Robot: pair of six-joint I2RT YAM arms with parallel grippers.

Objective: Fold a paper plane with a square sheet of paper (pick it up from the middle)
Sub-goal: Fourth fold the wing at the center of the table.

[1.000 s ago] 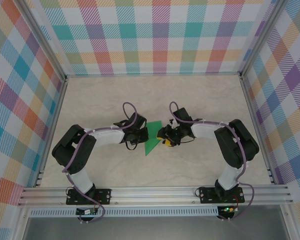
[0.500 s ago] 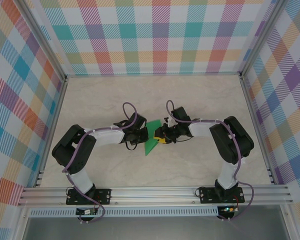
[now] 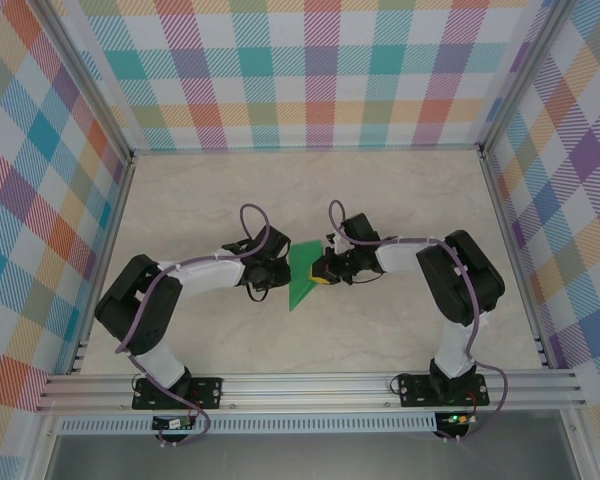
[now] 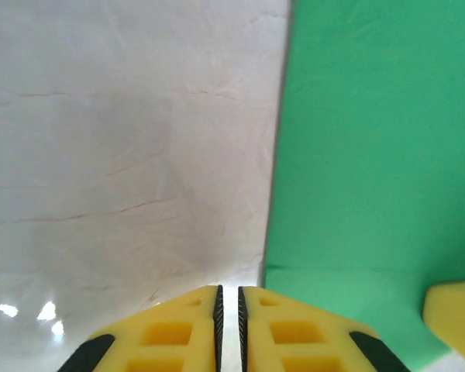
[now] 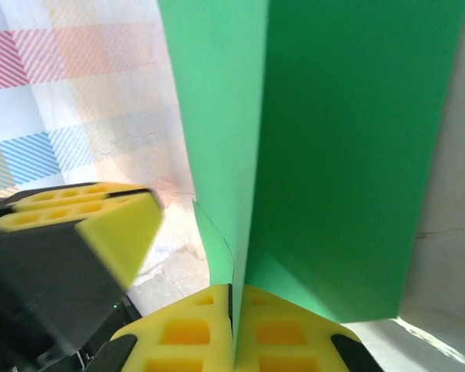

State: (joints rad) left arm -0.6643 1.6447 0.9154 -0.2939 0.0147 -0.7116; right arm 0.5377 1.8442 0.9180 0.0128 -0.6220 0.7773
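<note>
On the pale table [image 3: 400,200], your right gripper [image 5: 232,288] pinches the paper [image 5: 349,155]; left gripper [image 4: 229,293] nearly shut, empty; crease slowly.

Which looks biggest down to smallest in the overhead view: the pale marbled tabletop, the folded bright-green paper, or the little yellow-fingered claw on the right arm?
1. The pale marbled tabletop, by far.
2. The folded bright-green paper.
3. The right gripper, shut on the paper's edge; only a little of its yellow shows, so it looks smallest.
</note>
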